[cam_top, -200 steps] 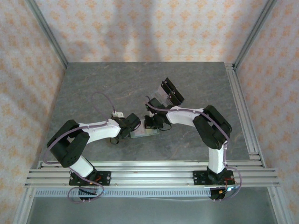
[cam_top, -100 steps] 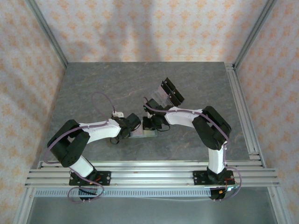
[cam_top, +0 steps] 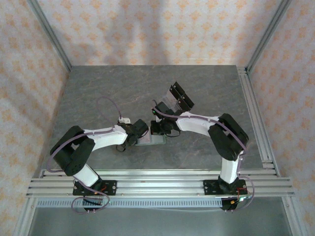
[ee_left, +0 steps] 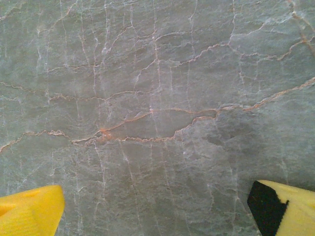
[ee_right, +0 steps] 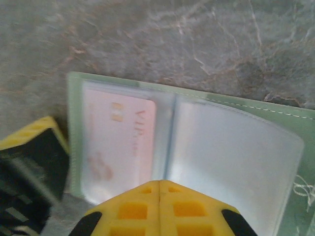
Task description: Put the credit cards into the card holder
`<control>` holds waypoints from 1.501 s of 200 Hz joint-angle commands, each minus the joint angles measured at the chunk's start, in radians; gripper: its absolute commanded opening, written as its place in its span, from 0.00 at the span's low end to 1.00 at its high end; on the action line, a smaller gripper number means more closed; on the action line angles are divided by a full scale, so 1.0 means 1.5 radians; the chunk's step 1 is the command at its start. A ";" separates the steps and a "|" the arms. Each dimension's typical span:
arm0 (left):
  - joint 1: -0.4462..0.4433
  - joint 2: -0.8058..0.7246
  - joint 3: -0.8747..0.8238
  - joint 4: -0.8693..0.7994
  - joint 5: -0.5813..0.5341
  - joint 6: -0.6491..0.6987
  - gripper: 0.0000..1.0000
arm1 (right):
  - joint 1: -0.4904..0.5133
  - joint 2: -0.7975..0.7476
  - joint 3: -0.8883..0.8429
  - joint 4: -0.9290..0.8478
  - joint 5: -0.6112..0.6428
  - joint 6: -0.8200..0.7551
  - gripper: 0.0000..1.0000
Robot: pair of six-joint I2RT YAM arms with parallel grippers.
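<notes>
Currently card holder (ee_right: 236, 147) lies open, flat, directly ahead of right gripper (ee_right: 158, 196), long axis crosswise to its pressed-together fingers (ee_right: 133, 209). One credit card (ee_right: 120, 142) in its left sleeve (ee_right: 162, 123); left gripper (ee_left: 155, 201), spread wide, beside that edge.

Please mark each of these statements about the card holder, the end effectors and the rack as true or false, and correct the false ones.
1. The card holder lies opened flat on the table. True.
2. A card printed with "VIP" sits in the clear sleeve on the left in the right wrist view. True.
3. The left end effector is shut on a card. False: its fingers stand wide apart, with bare table between them.
4. The right end effector is wide open. False: its two yellow fingers are pressed together above the holder.
5. The acrylic rack stands between the card holder and the arm bases. False: it stands beyond the holder, farther from the bases.
</notes>
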 commanded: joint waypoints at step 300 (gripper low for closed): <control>-0.008 0.034 0.001 0.017 0.013 -0.015 1.00 | 0.039 0.081 0.053 0.038 -0.047 0.041 0.00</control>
